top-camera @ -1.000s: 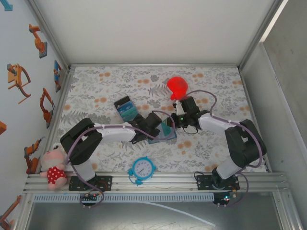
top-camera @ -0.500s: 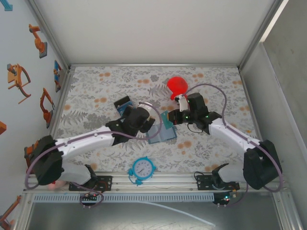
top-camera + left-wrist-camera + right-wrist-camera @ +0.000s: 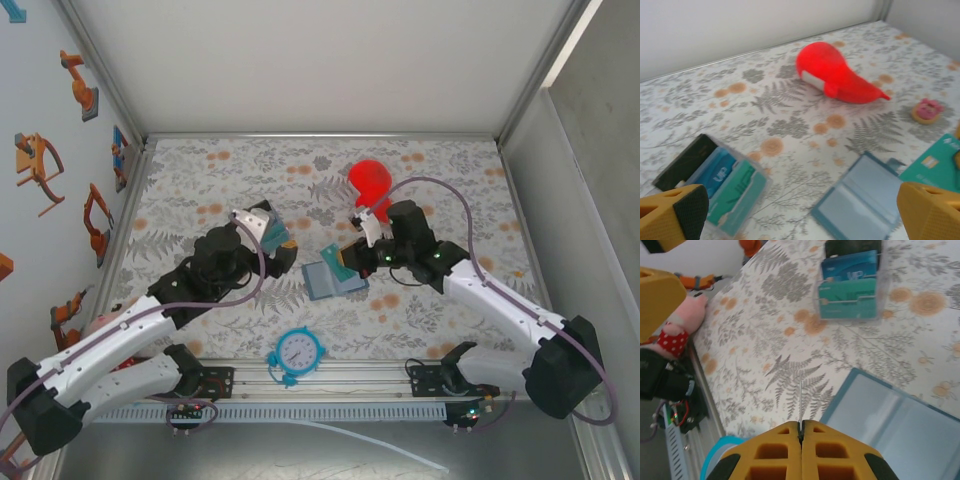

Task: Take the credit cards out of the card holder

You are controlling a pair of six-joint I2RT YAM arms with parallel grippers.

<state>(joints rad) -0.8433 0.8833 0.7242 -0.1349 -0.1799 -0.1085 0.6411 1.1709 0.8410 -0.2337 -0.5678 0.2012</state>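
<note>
Both arms [image 3: 495,298] have white links [image 3: 105,345], black joints [image 3: 220,255], looping lilac cables [image 3: 430,180] and yellow, black-padded claw fingers [image 3: 660,212].

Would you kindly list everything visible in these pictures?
card holder: one, slate-blue, open, mid-table
card: one, teal, held in the right gripper
card case: one, clear, holding black, blue and teal cards, left of the holder
pear-shaped toy: one, red, far side
doughnut: one, pink, near the toy
alarm clock: one, blue, near edge
plush doll: one, pink, near-left corner
left gripper: one, yellow, open, near the case
right gripper: one, yellow, shut, by the holder
</note>
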